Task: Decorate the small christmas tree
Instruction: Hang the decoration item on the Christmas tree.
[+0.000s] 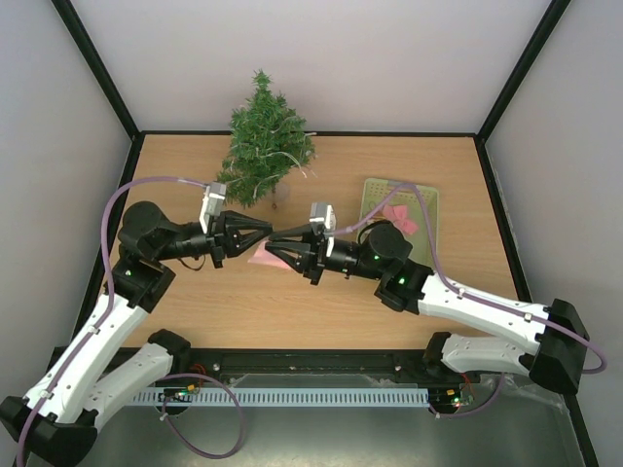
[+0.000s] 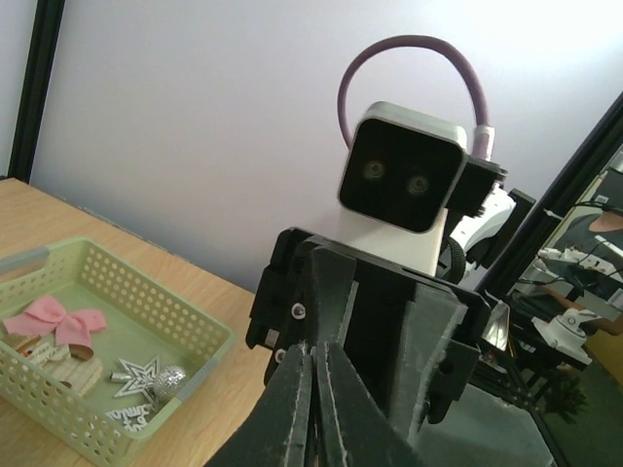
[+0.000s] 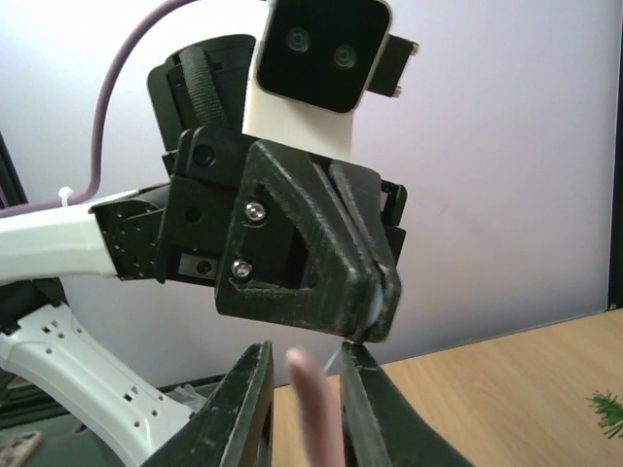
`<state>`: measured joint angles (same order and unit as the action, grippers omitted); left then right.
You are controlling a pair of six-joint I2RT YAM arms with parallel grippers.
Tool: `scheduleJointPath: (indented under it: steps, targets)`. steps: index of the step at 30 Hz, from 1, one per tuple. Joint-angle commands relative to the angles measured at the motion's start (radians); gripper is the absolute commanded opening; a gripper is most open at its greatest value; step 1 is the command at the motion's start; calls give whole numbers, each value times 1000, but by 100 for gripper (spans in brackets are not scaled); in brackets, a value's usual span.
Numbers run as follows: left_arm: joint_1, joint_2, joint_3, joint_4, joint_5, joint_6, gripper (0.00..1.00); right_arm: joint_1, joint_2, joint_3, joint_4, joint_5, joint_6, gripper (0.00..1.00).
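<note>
The small christmas tree [image 1: 265, 141] stands at the back of the table, left of centre; a sprig of it shows in the right wrist view [image 3: 608, 413]. My two grippers meet tip to tip in front of it. My left gripper [image 1: 267, 233] [image 2: 313, 355] is shut on a thin white thread, seen at its tips in the right wrist view [image 3: 375, 313]. The thread runs to a pink ornament [image 1: 261, 256] [image 3: 316, 413]. The ornament hangs between the fingers of my right gripper [image 1: 282, 251] [image 3: 304, 355], whose jaws stand apart with a gap beside it.
A pale green basket [image 1: 370, 195] [image 2: 185, 365] lies at the back right. It holds a pink bow [image 1: 401, 219] [image 2: 54, 326], a silver star [image 2: 136, 375] and other small ornaments. Black frame posts and pale walls enclose the table.
</note>
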<state>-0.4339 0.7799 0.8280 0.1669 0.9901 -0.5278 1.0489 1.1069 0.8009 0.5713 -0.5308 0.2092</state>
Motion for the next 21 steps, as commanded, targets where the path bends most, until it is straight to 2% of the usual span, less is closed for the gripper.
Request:
scheduleJointPath:
  steps: [1,4,5,6,7,13,14,17,19,20,21]
  targets:
    - [-8,-10,-15,42,13,-5,2,6,29,16,79,-39,15,16]
    - [-8,-5,-12,48,20,-7,2,7,38,19,72,-36,12,18]
    - [-8,-3,-12,55,22,-11,2,7,39,16,75,-32,12,14]
    - [-9,-1,-13,61,27,-17,2,6,41,16,76,-33,11,4]
    - [-11,-2,-16,65,30,-22,2,6,42,18,73,-29,8,2]
    - [-11,-26,-21,31,19,11,2,7,21,-6,77,-11,-4,2]
    - [-11,-29,-24,30,19,15,2,6,21,-5,83,-17,4,3]
    - [-11,-35,-29,34,17,15,3,5,23,-2,110,-17,36,22]
    - [-11,-37,-33,45,17,7,2,7,30,0,124,-18,53,25]
    - [-12,-37,-36,48,18,7,2,7,34,3,127,-17,58,20]
    - [-12,-37,-36,50,18,6,2,6,39,5,126,-17,60,11]
